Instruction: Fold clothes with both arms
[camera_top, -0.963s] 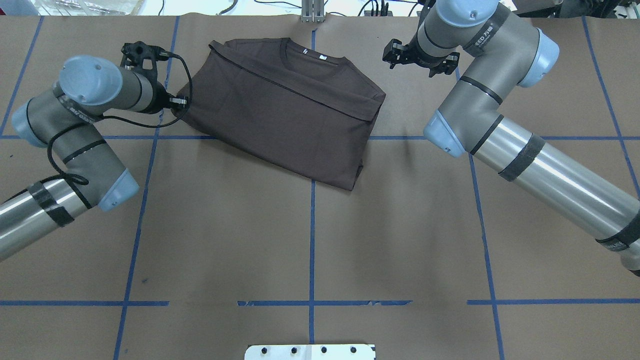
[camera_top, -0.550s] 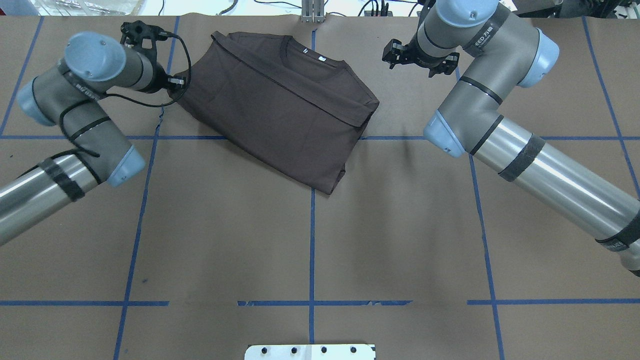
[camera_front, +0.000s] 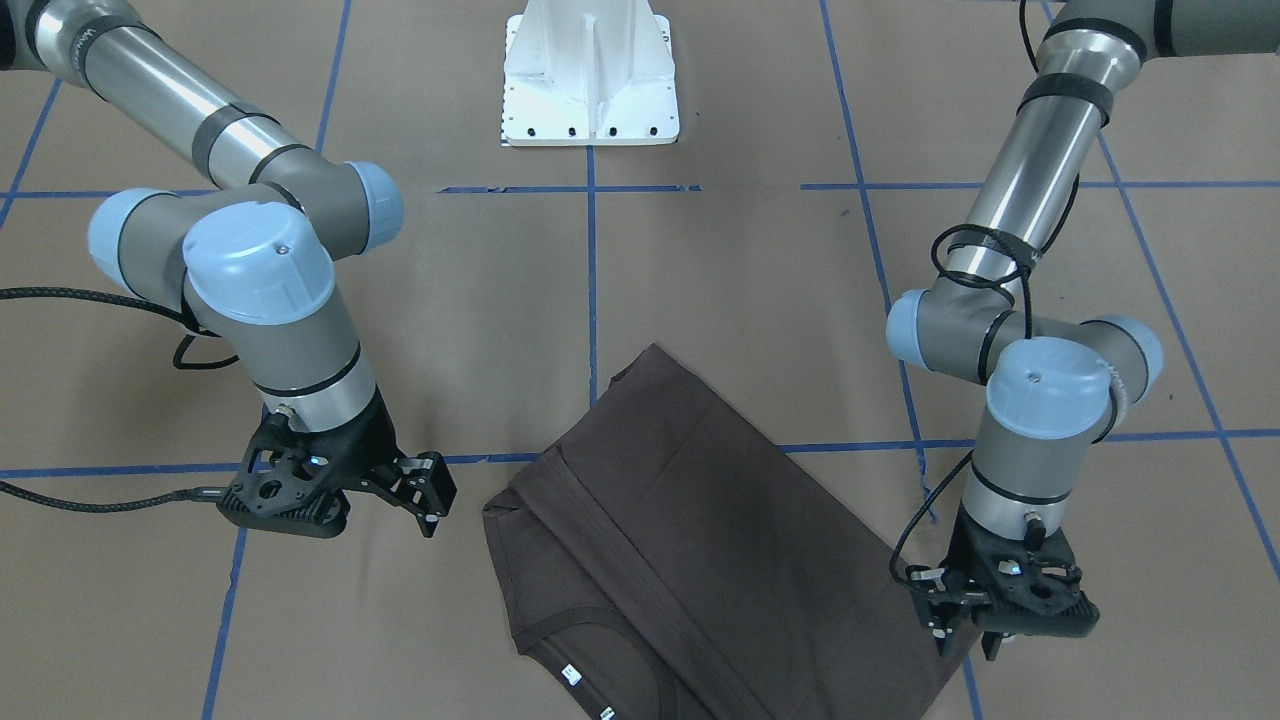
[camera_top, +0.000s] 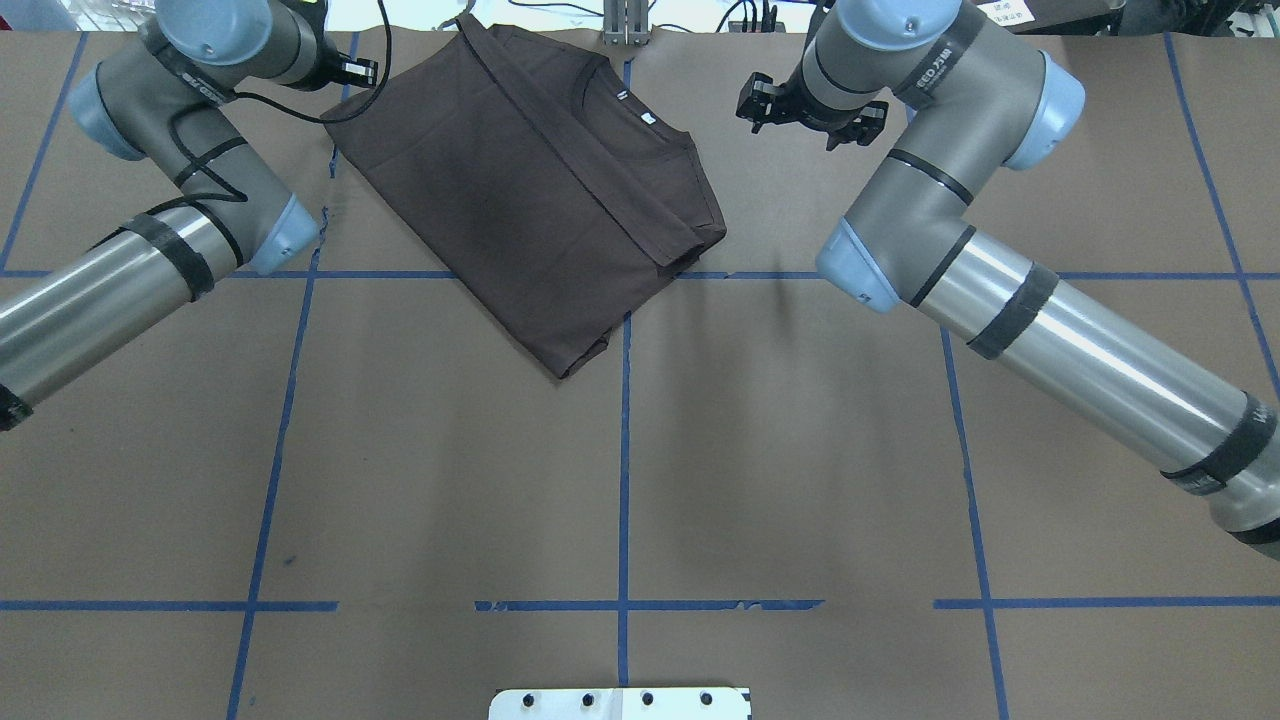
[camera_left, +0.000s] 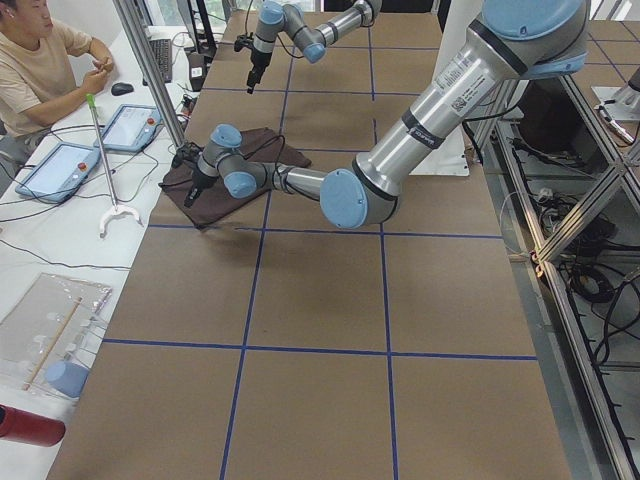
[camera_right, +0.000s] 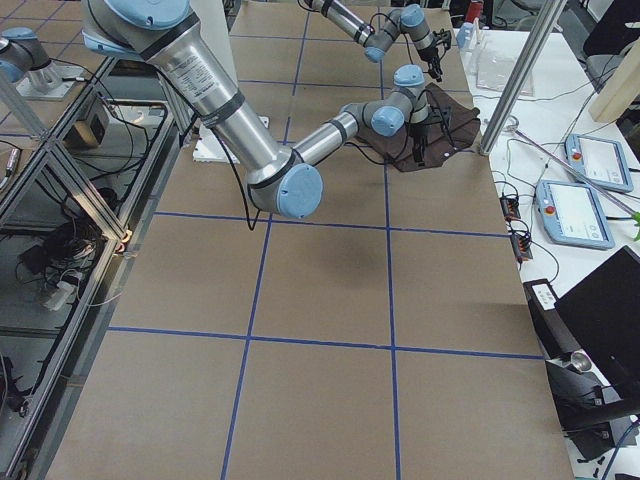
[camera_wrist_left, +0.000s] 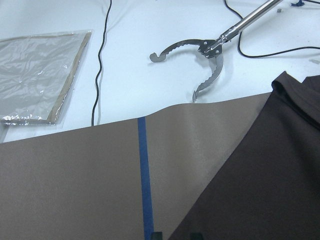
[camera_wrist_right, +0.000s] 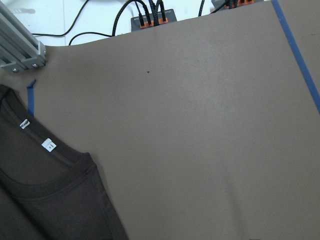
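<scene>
The dark brown T-shirt (camera_top: 530, 190) lies folded and skewed at the far centre-left of the table (camera_top: 620, 480), collar toward the far edge, one corner pointing back toward the robot near the centre tape line. The left gripper (camera_front: 962, 618) sits at the shirt's far-left corner — the front-facing view shows its fingers parted over the cloth edge there, while the overhead view only shows the wrist and cable at that corner. The left wrist camera confirms it: two fingertips at the bottom edge with the shirt hem (camera_wrist_left: 250, 185) running right between them, and it's letting go of the fabric. That same view also shows a metal grabber tool (camera_wrist_left: 210, 55) and a clear plastic sleeve (camera_wrist_left: 42, 75) on the white bench past the table's far edge. The right gripper (camera_front: 425, 495) hovers off the shirt's right side, fingers apart, holding nothing; the overhead view has it over bare paper just right of the collar. The right wrist camera sees the ribbed collar and two small white neck labels (camera_wrist_right: 48, 145) at its lower left, the rest bare brown paper, its own fingers out of frame. The left side view shows a seated person (camera_left: 40, 60) at the bench with two tablets (camera_left: 60, 165).
</scene>
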